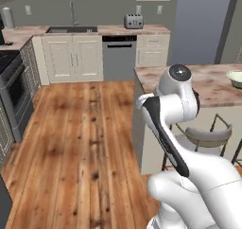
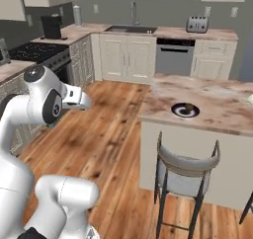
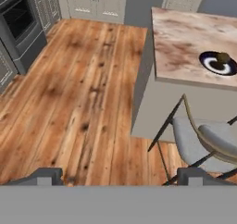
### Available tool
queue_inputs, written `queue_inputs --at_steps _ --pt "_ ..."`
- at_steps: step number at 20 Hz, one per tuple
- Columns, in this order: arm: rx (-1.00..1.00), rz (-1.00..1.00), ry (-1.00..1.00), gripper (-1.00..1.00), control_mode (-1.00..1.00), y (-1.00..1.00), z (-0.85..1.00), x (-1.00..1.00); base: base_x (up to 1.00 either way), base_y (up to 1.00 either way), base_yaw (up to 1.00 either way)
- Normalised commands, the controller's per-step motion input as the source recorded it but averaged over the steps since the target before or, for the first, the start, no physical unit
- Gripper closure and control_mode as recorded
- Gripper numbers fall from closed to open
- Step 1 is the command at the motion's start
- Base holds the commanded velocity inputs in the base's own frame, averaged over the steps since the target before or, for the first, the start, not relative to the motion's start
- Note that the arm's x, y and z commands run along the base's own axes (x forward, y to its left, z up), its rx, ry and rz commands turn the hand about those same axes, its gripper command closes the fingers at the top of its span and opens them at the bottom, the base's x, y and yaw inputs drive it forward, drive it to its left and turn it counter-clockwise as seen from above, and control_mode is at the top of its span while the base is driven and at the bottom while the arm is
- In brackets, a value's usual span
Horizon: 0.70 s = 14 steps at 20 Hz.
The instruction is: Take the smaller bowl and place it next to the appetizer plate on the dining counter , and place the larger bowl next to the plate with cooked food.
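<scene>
My claw hangs over the wooden floor with its two dark tips wide apart and nothing between them. It is off the near-left corner of the dining counter, above and beside a grey-seated stool.

The appetizer plate, dark with a white ring and one small brown morsel, sits on the marble top near the counter's near edge, toward its left end. In my hand view I see it at the upper right, close to that same edge. At the far right of the left base view a pale, flared bowl rim shows on the counter; I judge it the larger bowl, though it is cut by the picture's edge and I cannot be sure. I cannot place the smaller bowl or the plate with cooked food from here.

I judge the task barely begun, since I carry no bowl. The step in hand is getting to the smaller bowl, so I should find it before committing the arm. To do it well I would keep my tips spread, clear the stool's back and the counter's corner as I swing, and come down over the bowl's rim from above. When I bring it back, the bare marble beside the appetizer plate, away from the near edge, looks the safest spot.
</scene>
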Motion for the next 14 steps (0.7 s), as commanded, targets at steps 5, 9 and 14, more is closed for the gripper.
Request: queue_inputs --at_steps 5,9,14 --pt "0.00 0.00 0.00 -1.00 1.00 0.00 0.00 0.00 1.00 0.89 0.03" --pt "0.00 0.00 0.00 -1.00 1.00 0.00 0.00 0.00 1.00 0.69 0.02" --pt "0.00 0.00 0.00 -1.00 1.00 0.00 0.00 0.00 1.00 0.49 0.03"
